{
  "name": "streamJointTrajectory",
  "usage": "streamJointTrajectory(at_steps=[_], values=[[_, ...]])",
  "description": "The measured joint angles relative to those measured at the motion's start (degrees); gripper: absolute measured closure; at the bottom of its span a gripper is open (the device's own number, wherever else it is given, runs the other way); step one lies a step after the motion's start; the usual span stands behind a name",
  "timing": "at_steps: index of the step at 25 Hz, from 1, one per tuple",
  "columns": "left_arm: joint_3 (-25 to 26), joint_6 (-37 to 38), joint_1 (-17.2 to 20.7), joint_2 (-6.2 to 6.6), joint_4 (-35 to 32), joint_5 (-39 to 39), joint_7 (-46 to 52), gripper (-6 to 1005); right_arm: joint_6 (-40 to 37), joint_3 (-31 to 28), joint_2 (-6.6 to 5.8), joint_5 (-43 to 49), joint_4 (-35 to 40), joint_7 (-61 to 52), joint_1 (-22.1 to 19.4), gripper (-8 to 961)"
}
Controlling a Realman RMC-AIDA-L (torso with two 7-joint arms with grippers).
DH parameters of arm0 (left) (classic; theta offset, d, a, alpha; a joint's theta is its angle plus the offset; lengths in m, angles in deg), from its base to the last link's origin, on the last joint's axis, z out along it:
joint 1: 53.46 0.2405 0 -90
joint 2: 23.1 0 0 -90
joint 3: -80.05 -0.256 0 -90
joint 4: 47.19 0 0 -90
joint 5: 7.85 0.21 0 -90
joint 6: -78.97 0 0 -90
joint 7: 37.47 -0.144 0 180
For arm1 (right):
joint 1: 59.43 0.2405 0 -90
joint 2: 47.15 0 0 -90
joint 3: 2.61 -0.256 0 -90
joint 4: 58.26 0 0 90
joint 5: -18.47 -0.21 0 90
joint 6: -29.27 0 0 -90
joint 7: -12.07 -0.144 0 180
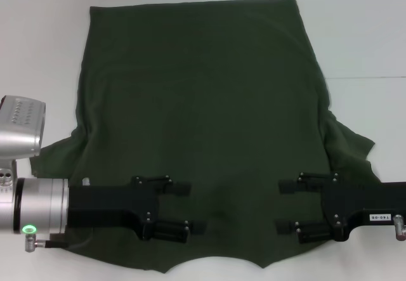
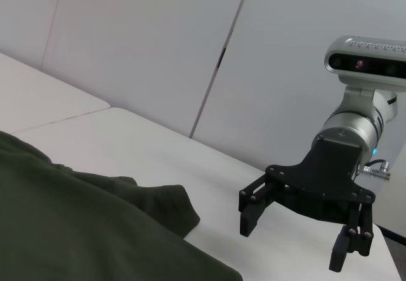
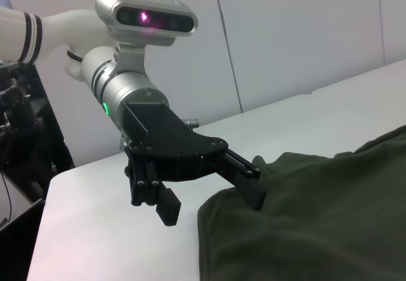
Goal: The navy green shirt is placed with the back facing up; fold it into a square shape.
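Note:
The navy green shirt (image 1: 203, 91) lies spread flat on the white table (image 1: 368, 40), plain back up, with its sleeves out at the left and right. My left gripper (image 1: 190, 208) is open and hovers over the near left part of the shirt, pointing right. My right gripper (image 1: 280, 206) is open and hovers over the near right part, pointing left. The two face each other, apart. The left wrist view shows the right gripper (image 2: 293, 243) beyond a shirt sleeve (image 2: 76, 230). The right wrist view shows the left gripper (image 3: 212, 205) above the shirt's edge (image 3: 330, 217).
A seam in the tabletop (image 1: 374, 78) runs along the right side. White wall panels (image 2: 158, 40) stand behind the table. A dark frame (image 3: 19, 135) stands off the table's left end.

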Motion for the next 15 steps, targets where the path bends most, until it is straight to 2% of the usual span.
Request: streamJointTrajectory(at_steps=[10, 12, 15], values=[[0.23, 0.04, -0.01, 0.00, 0.00, -0.19, 0.26, 84, 0.01, -0.01, 0.00, 0.00, 0.00, 0.00, -0.13, 71], [1.55, 0.26, -0.03, 0.03, 0.00, -0.47, 1.16, 86, 0.01, -0.01, 0.00, 0.00, 0.00, 0.00, -0.14, 71], [6.88, 0.85, -0.41, 0.49, -0.03, -1.97, 6.41, 90, 0.01, -0.01, -0.06, 0.00, 0.00, 0.00, -0.15, 70]])
